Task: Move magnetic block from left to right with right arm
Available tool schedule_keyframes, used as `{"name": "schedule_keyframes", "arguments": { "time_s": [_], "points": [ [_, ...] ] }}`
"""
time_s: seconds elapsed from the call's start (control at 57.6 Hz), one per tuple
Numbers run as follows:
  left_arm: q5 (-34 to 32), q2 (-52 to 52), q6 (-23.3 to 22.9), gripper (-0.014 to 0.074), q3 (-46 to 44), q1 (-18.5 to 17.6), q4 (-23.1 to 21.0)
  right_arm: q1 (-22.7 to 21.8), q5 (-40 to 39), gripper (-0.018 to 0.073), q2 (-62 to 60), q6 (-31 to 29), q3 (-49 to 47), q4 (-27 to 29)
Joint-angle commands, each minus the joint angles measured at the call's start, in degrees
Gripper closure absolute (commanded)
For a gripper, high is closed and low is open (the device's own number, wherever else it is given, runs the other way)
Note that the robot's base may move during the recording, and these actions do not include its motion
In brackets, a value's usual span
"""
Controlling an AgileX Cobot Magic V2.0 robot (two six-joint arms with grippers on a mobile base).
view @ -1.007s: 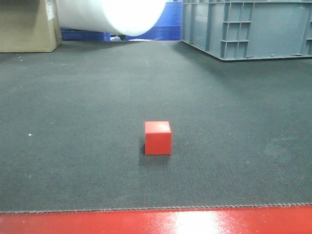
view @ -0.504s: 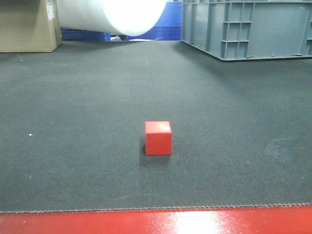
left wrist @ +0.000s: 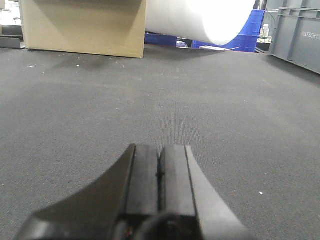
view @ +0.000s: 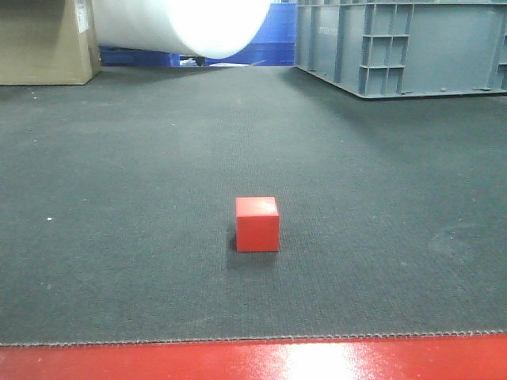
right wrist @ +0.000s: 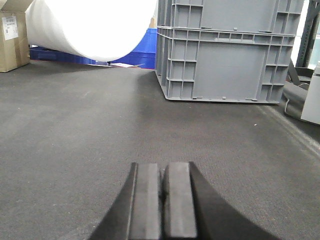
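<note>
Lettering "STECH" marks the grey crate; both grippers' jaws clenched, magnetic block untouched.

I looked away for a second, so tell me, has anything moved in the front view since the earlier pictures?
Nothing visibly changed. The red magnetic block sits in the same spot on the dark mat, untouched. Neither arm has entered the front view, and the grey crate and white roll behind are as before.
</note>
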Motion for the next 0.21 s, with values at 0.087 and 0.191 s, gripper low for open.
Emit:
{"name": "schedule_keyframes", "arguments": {
  "time_s": [0.087,0.191],
  "points": [
    [-4.5,-0.5,-0.4,0.0722,0.4,-0.4,-0.1,-0.3,-4.7,0.052,-1.2,-0.5,0.0,0.0],
    [-4.5,-0.5,-0.4,0.0722,0.4,-0.4,-0.1,-0.3,-4.7,0.052,-1.2,-0.5,0.0,0.0]
  ]
}}
